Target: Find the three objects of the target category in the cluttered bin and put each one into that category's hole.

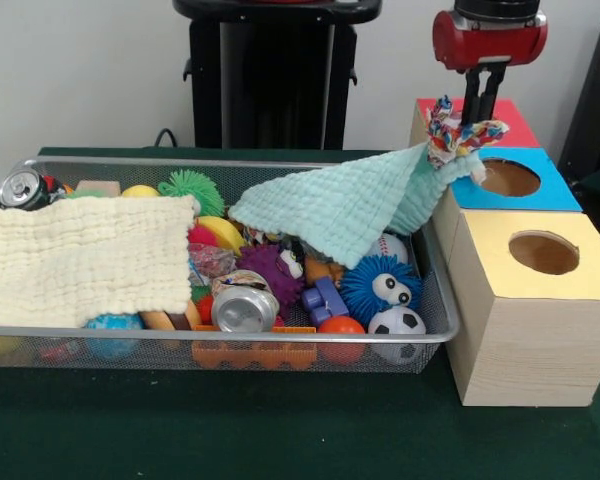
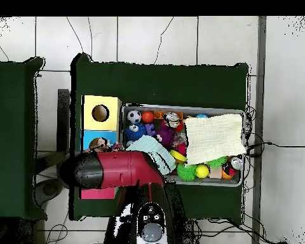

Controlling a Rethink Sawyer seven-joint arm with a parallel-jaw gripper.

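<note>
The gripper [image 1: 477, 112] hangs over the boxes at the bin's right end in the front view, its jaws clamped on a confetti-spotted wad [image 1: 458, 134]. A corner of the mint cloth [image 1: 352, 207] looks caught up with the wad, so the cloth stretches from the bin [image 1: 435, 335] up to the jaws like a tent. That likely happened because the wad lay beneath or against the cloth when gripped.

The wad sits above the blue box [image 1: 550, 192], near its hole's 9 o'clock edge, with the red box [image 1: 510, 122] behind it. The yellow box's hole [image 1: 543, 252] lies toward 5 o'clock from the wad, nearer the camera, and is empty.

A cream cloth [image 1: 80, 260] covers the bin's left half, possibly hiding other wads among the balls and cans [image 1: 244, 309]. The trailing cloth could drag toys out as the wad travels.
</note>
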